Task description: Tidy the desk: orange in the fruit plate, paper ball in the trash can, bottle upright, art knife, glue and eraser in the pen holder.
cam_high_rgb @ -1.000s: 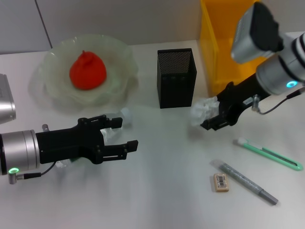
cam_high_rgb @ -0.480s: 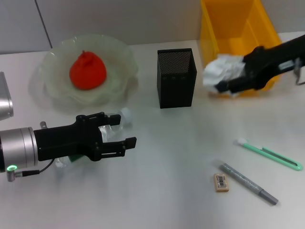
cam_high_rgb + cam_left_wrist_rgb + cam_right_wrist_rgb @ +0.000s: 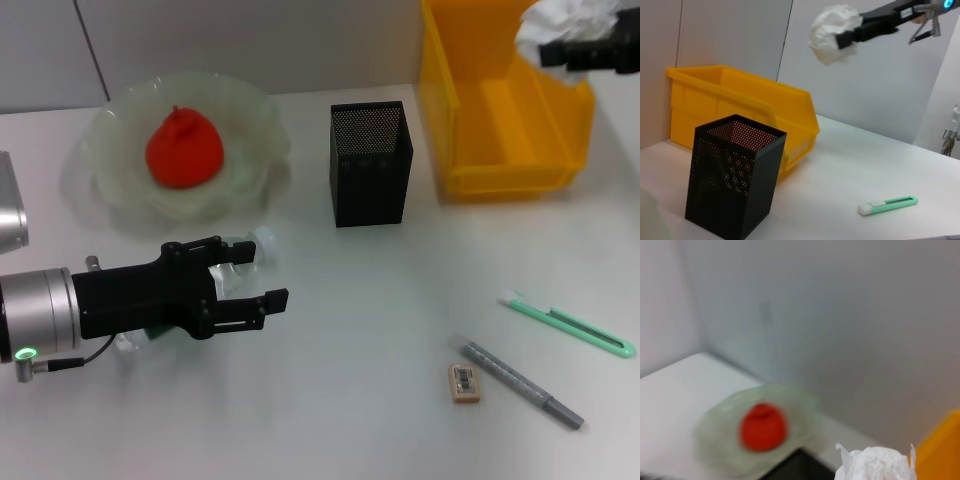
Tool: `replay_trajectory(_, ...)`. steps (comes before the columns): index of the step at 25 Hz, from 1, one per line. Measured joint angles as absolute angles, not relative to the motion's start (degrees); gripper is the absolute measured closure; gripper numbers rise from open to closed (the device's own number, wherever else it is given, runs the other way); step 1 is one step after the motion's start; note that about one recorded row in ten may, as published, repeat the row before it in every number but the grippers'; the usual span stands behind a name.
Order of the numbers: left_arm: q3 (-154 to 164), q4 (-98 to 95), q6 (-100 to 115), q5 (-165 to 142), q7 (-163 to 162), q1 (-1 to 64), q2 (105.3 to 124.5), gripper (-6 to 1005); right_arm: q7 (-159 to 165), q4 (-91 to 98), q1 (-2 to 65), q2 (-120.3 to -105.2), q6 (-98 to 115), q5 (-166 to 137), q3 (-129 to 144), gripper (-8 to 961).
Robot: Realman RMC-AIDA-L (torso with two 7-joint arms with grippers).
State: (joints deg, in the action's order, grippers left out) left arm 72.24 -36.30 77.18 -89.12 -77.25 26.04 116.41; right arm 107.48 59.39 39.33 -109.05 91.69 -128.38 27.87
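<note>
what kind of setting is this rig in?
Probably an office-style desk mock-up: a white tabletop against plain pale wall panels, with a pen holder, a yellow trash can and an eraser.

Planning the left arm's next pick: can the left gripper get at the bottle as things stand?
Probably yes. The left gripper hovers with open jaws right over the bottle, which lies on its side on the desk in front of the fruit plate. Nothing else crowds it, though the arm hides most of it.
</note>
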Motion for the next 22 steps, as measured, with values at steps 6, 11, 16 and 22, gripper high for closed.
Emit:
replay_trajectory(6, 72.2, -36.3, 77.2, -89.1, -77.3, 26.2, 116.66, 184, 109.5, 54.7, 39.5, -109.02, 78.0, -129.6, 29.9, 494)
replay_trajectory(11, 72.2, -36.3, 77.1, -89.1, -77.3, 26.1, 116.66, 184, 109.7, 50.5, 40.9, -109.08, 70.9, -131.1, 34.1, 492)
replay_trajectory(16, 72.2, -36.3, 76.9, -89.1, -77.3, 25.9, 116.64, 184, 109.8, 48.2, 41.6, -109.52, 66.0, -131.3, 37.9, 489)
replay_trajectory(22, 72.2, -36.2, 77.0, -89.1, -77.3, 25.7, 116.63, 184, 109.9, 47.6, 42.1, -110.05, 64.0, -131.3, 38.2, 487)
